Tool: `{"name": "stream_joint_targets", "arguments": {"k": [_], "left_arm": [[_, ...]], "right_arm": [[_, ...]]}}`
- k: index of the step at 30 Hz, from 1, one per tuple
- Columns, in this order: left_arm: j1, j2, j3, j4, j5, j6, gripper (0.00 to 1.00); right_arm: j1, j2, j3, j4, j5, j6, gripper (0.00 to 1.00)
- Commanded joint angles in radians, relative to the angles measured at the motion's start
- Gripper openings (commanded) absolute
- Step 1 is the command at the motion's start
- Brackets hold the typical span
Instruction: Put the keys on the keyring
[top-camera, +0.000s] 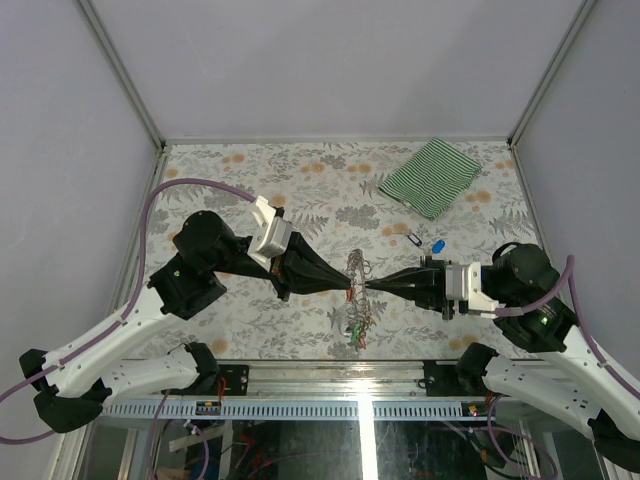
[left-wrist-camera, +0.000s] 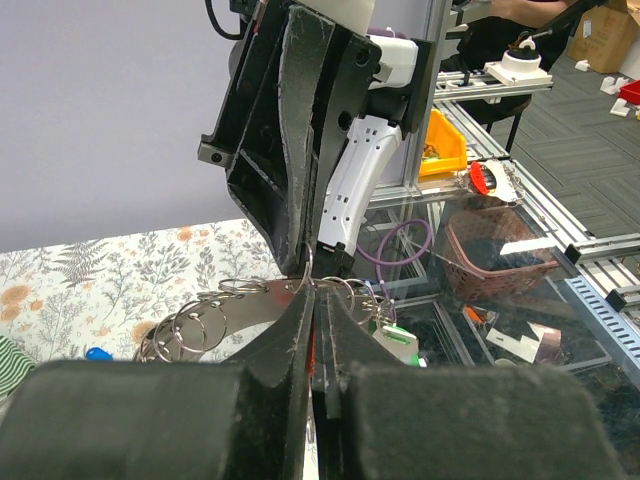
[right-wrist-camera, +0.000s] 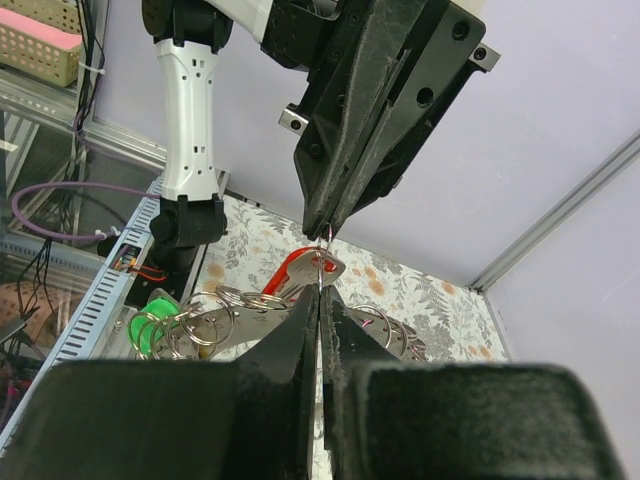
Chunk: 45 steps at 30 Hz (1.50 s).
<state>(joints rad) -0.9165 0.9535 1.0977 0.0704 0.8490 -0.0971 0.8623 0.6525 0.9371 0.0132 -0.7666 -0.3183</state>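
On the flower-patterned tabletop (top-camera: 250, 170), the black left tool (top-camera: 349, 285) is reached in from the left towards the middle, with its jaws seen clenched. A thin wire loop of the grey metal keyring of coiled, chain-like links (top-camera: 358, 268) is gripped at its tips. The keyring is found at the centre of the scene, between the two tools, and is strung from far to near. Its bunched silver loops are seen in both wrist views, hanging just beside the fingertips. The small keys with coloured plastic tags (top-camera: 356, 332) are gathered at its near end, where green and red tags can be made out. A silver key with a red tag (right-wrist-camera: 303, 268) is seen lying right at the meeting point of the tips, and a round green tag (right-wrist-camera: 148, 330) is seen lower, to the left in the right wrist view. The black right tool (top-camera: 370, 287) is pointed in from the right, tip to tip with the left one, and its jaws are pressed together. Whether the loop or the red-tagged key is pinched by it cannot be told. Further right, a loose key with a blue tag (top-camera: 438, 246) and a second small loose key (top-camera: 413, 238) are laid apart from the ring. A folded green-and-white striped cloth (top-camera: 431, 177) is placed at the far right of the tabletop.
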Motion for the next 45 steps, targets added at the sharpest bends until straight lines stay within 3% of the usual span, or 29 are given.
{"name": "stream_joint_targets", "arguments": {"k": [1, 45], "left_arm": [[-0.004, -0.002, 0.029, 0.04, 0.015, -0.003, 0.0], [-0.004, -0.01, 0.024, 0.042, 0.018, 0.005, 0.0]], "right_arm": [[0.001, -0.001, 0.009, 0.102, 0.032, -0.002, 0.0], [0.0, -0.009, 0.012, 0.089, 0.027, 0.021, 0.0]]}}
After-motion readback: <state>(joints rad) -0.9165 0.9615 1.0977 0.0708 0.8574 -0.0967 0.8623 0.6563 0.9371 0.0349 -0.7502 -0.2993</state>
